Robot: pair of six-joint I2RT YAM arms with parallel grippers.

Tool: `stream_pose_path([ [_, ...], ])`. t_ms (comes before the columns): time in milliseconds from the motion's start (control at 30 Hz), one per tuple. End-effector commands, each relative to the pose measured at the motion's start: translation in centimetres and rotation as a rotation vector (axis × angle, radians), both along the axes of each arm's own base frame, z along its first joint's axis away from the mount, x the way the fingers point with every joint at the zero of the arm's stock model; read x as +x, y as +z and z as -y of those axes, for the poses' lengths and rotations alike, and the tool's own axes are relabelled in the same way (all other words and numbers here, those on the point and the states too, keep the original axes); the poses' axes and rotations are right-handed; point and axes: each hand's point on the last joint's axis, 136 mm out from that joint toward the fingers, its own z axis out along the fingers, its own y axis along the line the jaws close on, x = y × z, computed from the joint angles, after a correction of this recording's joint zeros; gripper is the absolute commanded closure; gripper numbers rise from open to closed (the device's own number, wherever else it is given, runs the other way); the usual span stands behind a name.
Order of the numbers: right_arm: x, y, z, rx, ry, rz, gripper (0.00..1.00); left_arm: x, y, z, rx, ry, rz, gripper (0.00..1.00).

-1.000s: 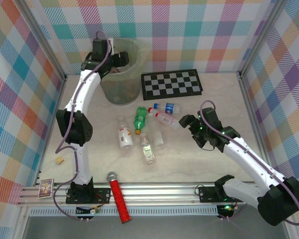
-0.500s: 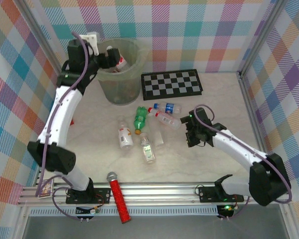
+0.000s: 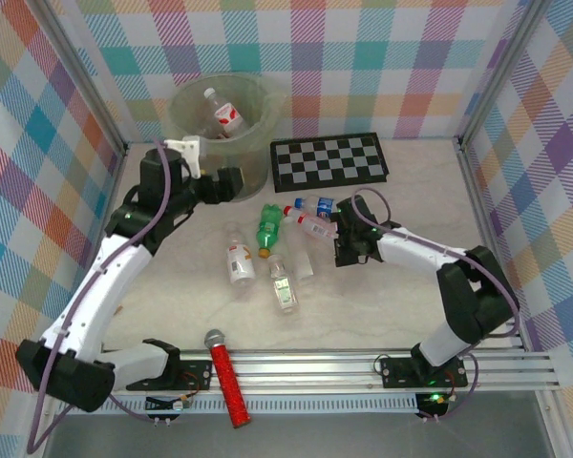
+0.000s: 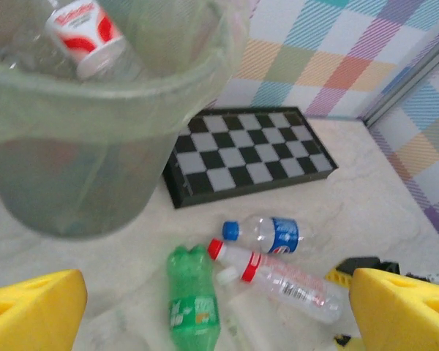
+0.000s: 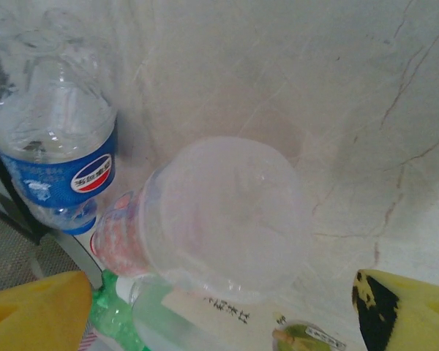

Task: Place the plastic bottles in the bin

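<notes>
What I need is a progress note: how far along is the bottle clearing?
Done: a red-labelled bottle lies in the bin. In hand: nothing; the right claw is open around a red-capped clear bottle, the left claw open, empty. Left: that bottle, the green bottle, the blue-labelled bottle, other clear ones.

Top view bright, even, diffuse; shadows faint. Right wrist view: clear bottle [image 5: 227,219] mid-frame blurred, probably too close; left wrist view soft at lower corners.

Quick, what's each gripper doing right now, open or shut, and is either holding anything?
Left gripper: open, empty.
Right gripper: open, holding nothing; a clear bottle lies just ahead of its fingers.
</notes>
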Motion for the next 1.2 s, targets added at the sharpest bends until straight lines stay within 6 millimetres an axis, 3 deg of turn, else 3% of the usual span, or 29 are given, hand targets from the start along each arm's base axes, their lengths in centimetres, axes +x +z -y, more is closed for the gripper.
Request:
stream_pose_path([
  [0,1.6,0.0,-1.0,0.044,-0.088,0.027,0.09,-1.7,-0.8,-0.9,-0.022,0.054,-0.03,0.08],
  [233,2.3,-2.9,-1.3,0.038,-0.136,-0.018,0.18,-4.4,-4.1,-1.9,0.01,0.078,-0.121,0.08],
  [400,2.3,-3.7,-1.5,0.028,-0.134,-0.031,0.25,-4.6,-4.6,-1.9,0.013,0.078,-0.139,0.08],
  [567,2.1,-3.5,-0.7,0.016,-0.164,-0.01,0.38,-4.2,-4.4,-1.5,-0.004,0.072,-0.139,0.08],
  [667,2.1,-2.8,-0.4,0.021,-0.169,0.011,0.44,-4.1,-4.5,-1.4,-0.001,0.071,-0.146,0.08],
  [900,1.5,0.8,-0.2,0.051,-0.129,0.087,0.45,-4.1,-3.6,-1.3,0.011,0.057,-0.129,0.07],
  [1067,-0.2,3.5,0.6,0.037,-0.056,0.126,0.45,-4.4,-2.4,0.3,0.038,-0.062,-0.115,0.06],
  [1167,-1.1,5.3,1.4,0.012,-0.025,0.174,0.45,-4.2,-2.4,2.1,-0.052,-0.123,-0.135,0.05],
])
